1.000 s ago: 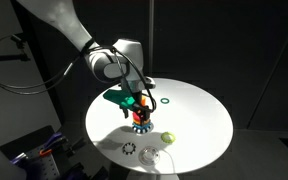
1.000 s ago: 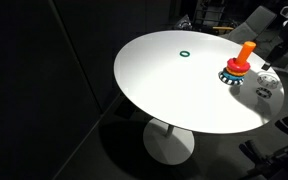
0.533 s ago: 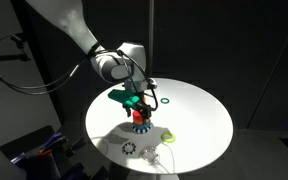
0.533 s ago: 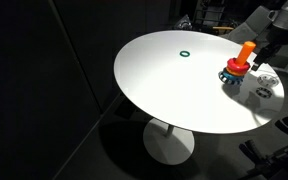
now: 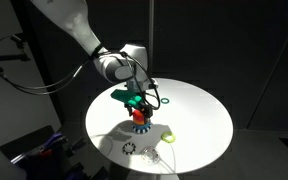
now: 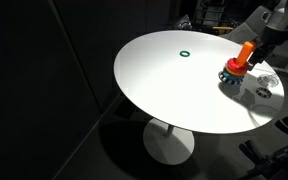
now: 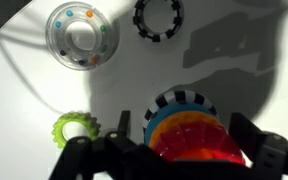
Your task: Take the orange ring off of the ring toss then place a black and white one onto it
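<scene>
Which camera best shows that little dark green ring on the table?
An exterior view shows the dark green ring alone on the white table, unblocked. In an exterior view the ring is tiny, close beside the pincer. The wrist view misses it.

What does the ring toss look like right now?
The ring toss is an upright orange peg on a small round blue base, plastic-looking. It stands on the white table near its edge. The orange ring lies round the peg. The gripper hangs over it, a finger each side; I cannot tell if they touch.
</scene>
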Controlling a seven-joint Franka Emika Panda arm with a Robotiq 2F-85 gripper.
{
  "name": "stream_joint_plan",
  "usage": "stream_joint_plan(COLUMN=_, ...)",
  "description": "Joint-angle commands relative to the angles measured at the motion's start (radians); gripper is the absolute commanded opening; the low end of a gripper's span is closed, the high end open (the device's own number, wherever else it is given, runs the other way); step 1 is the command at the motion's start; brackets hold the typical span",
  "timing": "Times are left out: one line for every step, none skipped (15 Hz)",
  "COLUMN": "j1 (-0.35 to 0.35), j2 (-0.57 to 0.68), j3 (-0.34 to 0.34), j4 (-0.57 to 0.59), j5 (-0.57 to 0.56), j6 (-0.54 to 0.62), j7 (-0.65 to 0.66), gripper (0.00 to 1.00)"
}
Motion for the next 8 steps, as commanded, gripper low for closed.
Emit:
stream_joint_plan(j1=-0.010, j2=0.023, j3=0.017, j4=0.030, j5=-0.012, j6=-0.001, j7=0.012, gripper=1.00)
stream_joint_plan(j1=-0.011, j2=0.027, j3=0.019, j4=0.033, j5=-0.011, j6=-0.001, j7=0.009, gripper=1.00)
stream_joint_plan(j1=-0.012, j2=0.031, j3=0.022, j4=0.035, j5=-0.011, j6=-0.001, j7=0.007, gripper=1.00)
stream_joint_plan(j1=-0.013, j2=0.034, j3=0.024, j4=0.036, j5=-0.011, j6=-0.001, j7=0.004, gripper=1.00)
stream_joint_plan(j1=-0.014, j2=0.037, j3=0.026, j4=0.038, j5=-0.011, j6=-0.001, j7=0.002, gripper=1.00)
stream_joint_plan(j1=-0.015, j2=0.039, j3=0.027, j4=0.039, j5=-0.011, j6=0.000, j7=-0.002, gripper=1.00)
stream_joint_plan(j1=-0.016, j2=0.041, j3=0.029, j4=0.040, j5=-0.010, j6=-0.001, j7=-0.005, gripper=1.00)
stream_joint_plan(j1=-0.017, j2=0.041, j3=0.031, j4=0.040, j5=-0.010, j6=0.001, j7=-0.009, gripper=1.00)
